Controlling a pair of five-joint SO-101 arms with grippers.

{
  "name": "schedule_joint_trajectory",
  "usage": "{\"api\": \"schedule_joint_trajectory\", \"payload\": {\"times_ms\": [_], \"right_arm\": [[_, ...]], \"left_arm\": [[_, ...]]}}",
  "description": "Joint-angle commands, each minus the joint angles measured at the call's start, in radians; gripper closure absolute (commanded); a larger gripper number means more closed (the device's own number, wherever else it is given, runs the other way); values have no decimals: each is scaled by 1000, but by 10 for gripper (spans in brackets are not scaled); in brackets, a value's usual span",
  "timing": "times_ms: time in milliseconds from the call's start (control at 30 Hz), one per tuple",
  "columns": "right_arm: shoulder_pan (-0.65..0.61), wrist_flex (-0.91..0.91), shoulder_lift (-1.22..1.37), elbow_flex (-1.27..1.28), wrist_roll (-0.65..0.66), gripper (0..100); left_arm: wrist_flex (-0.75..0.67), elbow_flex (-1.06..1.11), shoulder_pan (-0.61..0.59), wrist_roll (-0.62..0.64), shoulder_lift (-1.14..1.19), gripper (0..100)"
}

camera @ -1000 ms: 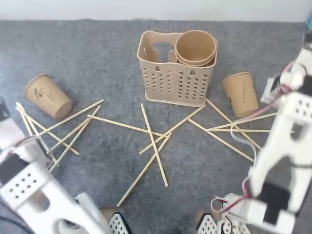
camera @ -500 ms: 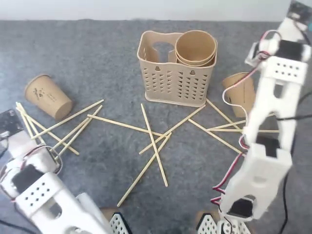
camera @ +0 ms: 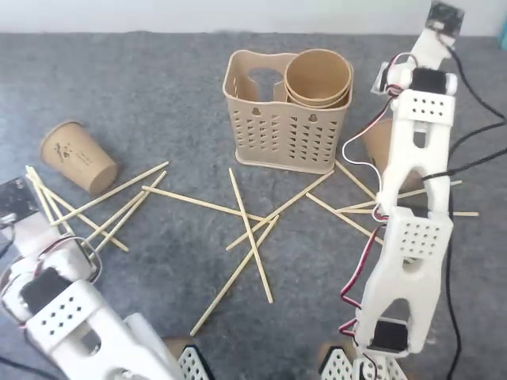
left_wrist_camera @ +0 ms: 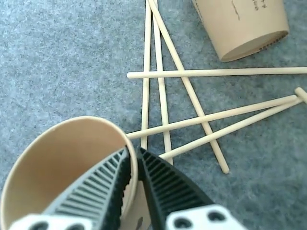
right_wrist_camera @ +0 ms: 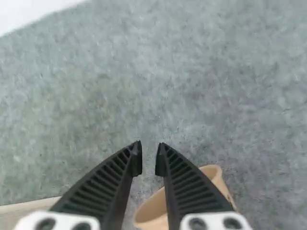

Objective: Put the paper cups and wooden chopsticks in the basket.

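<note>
My left gripper (left_wrist_camera: pixel 133 152) is shut on the rim of a paper cup (left_wrist_camera: pixel 57 163), one finger inside and one outside. Beyond it, crossed wooden chopsticks (left_wrist_camera: pixel 184 91) lie on the carpet, and a second cup (left_wrist_camera: pixel 240 24) lies on its side. That cup (camera: pixel 78 156) is at the left in the high view. The tan basket (camera: pixel 277 131) stands in the middle with stacked cups (camera: pixel 317 75) inside. My right gripper (right_wrist_camera: pixel 148 155) hovers open by a narrow gap, holding nothing, above another cup (right_wrist_camera: pixel 217 181). The right arm (camera: pixel 420 158) hides most of this cup (camera: pixel 375 142).
Several chopsticks (camera: pixel 249 229) lie scattered in front of the basket and at both sides. The grey carpet (camera: pixel 142 79) ends at a pale far edge. The left arm (camera: pixel 55 301) fills the near left corner.
The right arm has swung leftward, away from the right edge, over the cup beside the basket. The left arm has shifted only slightly.
</note>
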Motion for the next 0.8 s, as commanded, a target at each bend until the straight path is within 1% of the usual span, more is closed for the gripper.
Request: {"api": "schedule_joint_trajectory", "payload": {"times_ms": [0, 100, 233, 367, 533, 633, 767], "right_arm": [[-16, -15, 21, -58, -8, 947], [-21, 15, 38, -57, -3, 947], [-22, 97, 38, -58, 72, 947], [-2, 252, 45, -124, 138, 947], [27, 446, 41, -241, 170, 948], [28, 552, 42, -308, 252, 948], [71, 559, 24, -247, 311, 967]], "left_arm": [[-21, -4, 2, 11, -20, 989], [-21, -4, 2, 11, -20, 989], [-25, 4, 0, 11, -20, 989], [-41, 7, -2, 11, -17, 989], [-40, 7, 0, 11, -17, 989], [-40, 7, -2, 11, -17, 989], [-40, 7, -3, 11, -17, 989]]}}
